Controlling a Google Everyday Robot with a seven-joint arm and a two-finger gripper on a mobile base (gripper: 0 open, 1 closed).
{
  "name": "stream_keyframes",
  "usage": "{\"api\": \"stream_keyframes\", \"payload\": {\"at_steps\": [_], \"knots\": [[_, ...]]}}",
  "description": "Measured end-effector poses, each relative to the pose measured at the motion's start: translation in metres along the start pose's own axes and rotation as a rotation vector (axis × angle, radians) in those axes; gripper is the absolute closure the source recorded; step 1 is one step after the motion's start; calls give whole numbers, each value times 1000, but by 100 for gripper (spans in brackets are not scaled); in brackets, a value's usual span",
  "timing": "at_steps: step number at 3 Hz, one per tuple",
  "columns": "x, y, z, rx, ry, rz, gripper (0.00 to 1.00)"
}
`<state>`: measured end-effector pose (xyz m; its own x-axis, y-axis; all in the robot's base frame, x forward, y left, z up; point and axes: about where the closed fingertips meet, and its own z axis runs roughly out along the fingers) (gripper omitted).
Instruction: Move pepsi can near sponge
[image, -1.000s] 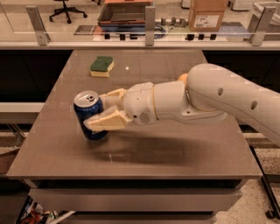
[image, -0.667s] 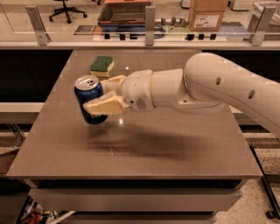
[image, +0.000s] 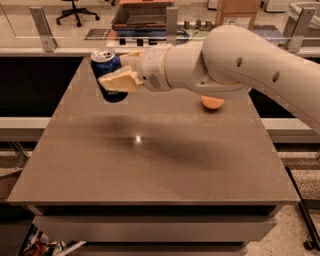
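My gripper (image: 119, 70) is shut on the pepsi can (image: 108, 75), a dark blue can with a silver top. It holds the can in the air above the far left part of the brown table (image: 150, 165), tilted a little. One pale finger (image: 120, 80) crosses the front of the can. The white arm (image: 235, 60) reaches in from the right. The sponge is hidden; it does not show in this view.
An orange round fruit (image: 212, 102) lies on the table at the far right, partly under the arm. A glass rail with metal posts (image: 42, 30) runs behind the table. A cardboard box (image: 239, 12) and an office chair (image: 75, 10) stand beyond.
The gripper has carried the can up and toward the far edge of the table. The sponge, visible before at the far left, is now covered by the can and gripper.
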<state>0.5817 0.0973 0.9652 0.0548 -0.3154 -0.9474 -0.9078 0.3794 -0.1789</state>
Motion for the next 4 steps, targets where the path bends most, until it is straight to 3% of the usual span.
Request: {"api": "stream_keyframes", "payload": {"at_steps": [1, 2, 3, 4], "knots": [[-2, -44, 13, 77, 32, 18, 100], [-2, -44, 13, 76, 31, 17, 100], [8, -39, 19, 87, 27, 58, 100], [25, -49, 24, 124, 12, 104, 100]]}}
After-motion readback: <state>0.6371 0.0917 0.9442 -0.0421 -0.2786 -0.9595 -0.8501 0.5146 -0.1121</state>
